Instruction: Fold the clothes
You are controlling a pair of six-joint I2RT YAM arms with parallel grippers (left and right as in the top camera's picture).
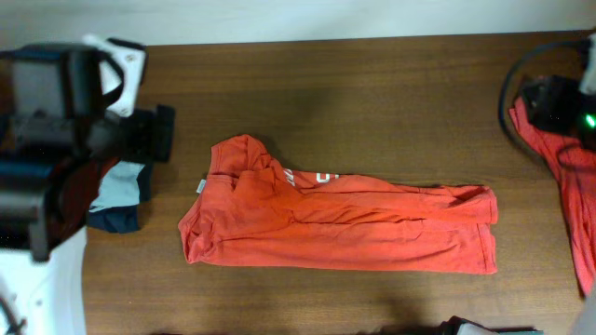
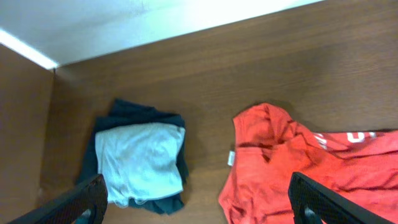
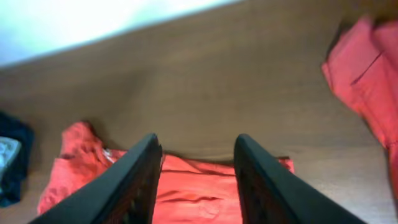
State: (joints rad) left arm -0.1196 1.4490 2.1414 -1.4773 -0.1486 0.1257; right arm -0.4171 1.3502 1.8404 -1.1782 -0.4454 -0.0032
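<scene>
An orange-red T-shirt (image 1: 335, 223) lies folded into a long band across the middle of the table, collar end to the left, with a strip of white print (image 1: 312, 177) showing at its top edge. It also shows in the left wrist view (image 2: 298, 168) and the right wrist view (image 3: 199, 190). A second orange-red T-shirt (image 1: 577, 205) lies crumpled at the right table edge and shows in the right wrist view (image 3: 367, 74). My left gripper (image 2: 199, 205) is open and empty, above the table between the folded pile and the shirt's collar end. My right gripper (image 3: 198, 180) is open and empty, raised above the table.
A folded pale grey garment on a navy one (image 1: 121, 195) sits at the left, also in the left wrist view (image 2: 140, 158). The left arm (image 1: 56, 121) hangs over the far left corner. The right arm (image 1: 559, 102) and its cable are at the far right.
</scene>
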